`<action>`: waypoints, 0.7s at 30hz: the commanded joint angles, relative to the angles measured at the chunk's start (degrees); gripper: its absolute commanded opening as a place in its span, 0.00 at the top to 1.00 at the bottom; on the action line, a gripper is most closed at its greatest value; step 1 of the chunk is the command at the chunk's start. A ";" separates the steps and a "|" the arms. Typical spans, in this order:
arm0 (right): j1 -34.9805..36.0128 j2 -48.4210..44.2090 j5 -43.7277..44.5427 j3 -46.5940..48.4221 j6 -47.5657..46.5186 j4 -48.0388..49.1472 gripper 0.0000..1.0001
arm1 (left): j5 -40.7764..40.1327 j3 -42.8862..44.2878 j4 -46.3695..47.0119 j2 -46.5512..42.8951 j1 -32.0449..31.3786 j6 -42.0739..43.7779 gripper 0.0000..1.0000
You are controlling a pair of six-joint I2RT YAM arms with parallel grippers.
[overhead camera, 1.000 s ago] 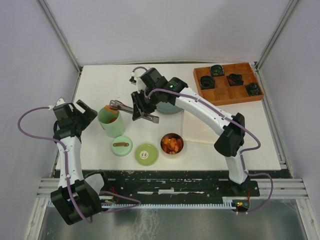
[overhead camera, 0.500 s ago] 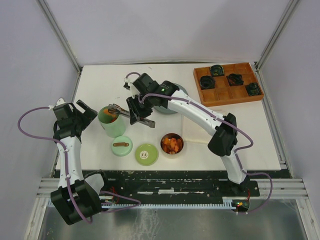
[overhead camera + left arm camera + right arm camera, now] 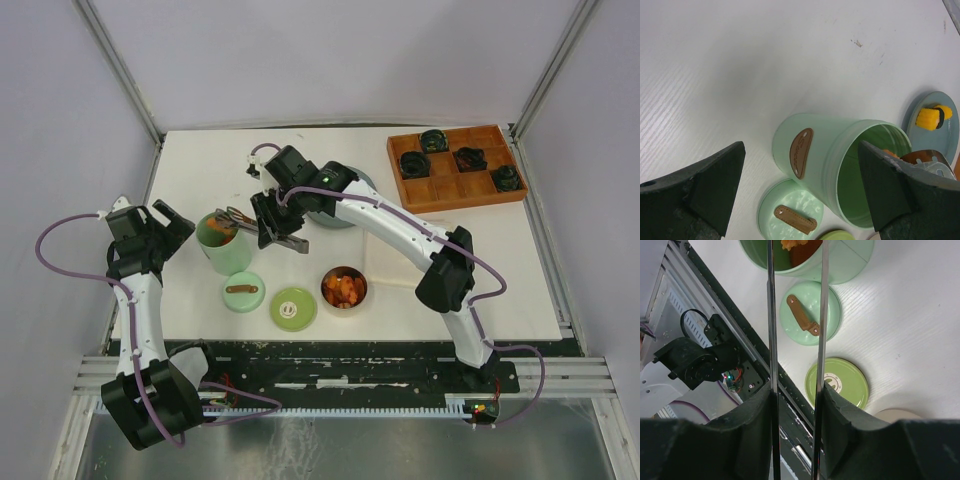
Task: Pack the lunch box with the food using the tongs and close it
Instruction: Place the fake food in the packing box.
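Note:
The mint-green canister [image 3: 224,250] of the lunch box stands upright and uncovered, with orange food [image 3: 799,245] inside it. My right gripper [image 3: 280,226] is shut on the silver tongs [image 3: 240,217], whose tips reach over the canister's mouth. In the right wrist view the two tong arms [image 3: 771,315] run parallel from my right gripper [image 3: 797,400] to the canister [image 3: 840,265]. My left gripper [image 3: 170,226] stands open just left of the canister. In its wrist view that gripper [image 3: 800,150] has the canister [image 3: 830,150] between its wide fingers without touching it. The steel bowl [image 3: 344,289] holds orange food.
The flat lid with the brown handle [image 3: 243,291] and the lime-green lid [image 3: 293,308] lie in front of the canister. A grey-blue plate [image 3: 925,137] carries a yellow piece with a black band [image 3: 929,118]. The compartmented wooden tray [image 3: 455,165] sits at the back right.
The right arm has swung left and slightly nearer, bringing the tong tips further over the canister. The tong arms have spread a little. The left arm has not moved.

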 commanded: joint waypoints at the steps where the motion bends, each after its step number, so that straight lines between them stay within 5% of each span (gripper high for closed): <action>1: 0.14 -1.43 0.66 1.97 0.56 2.91 0.55 | 0.80 0.22 2.09 -0.50 0.21 -1.06 0.00; 21: 0.14 -2.98 3.12 1.48 0.54 2.58 0.51 | 0.76 0.16 2.14 -0.41 0.17 -1.19 0.00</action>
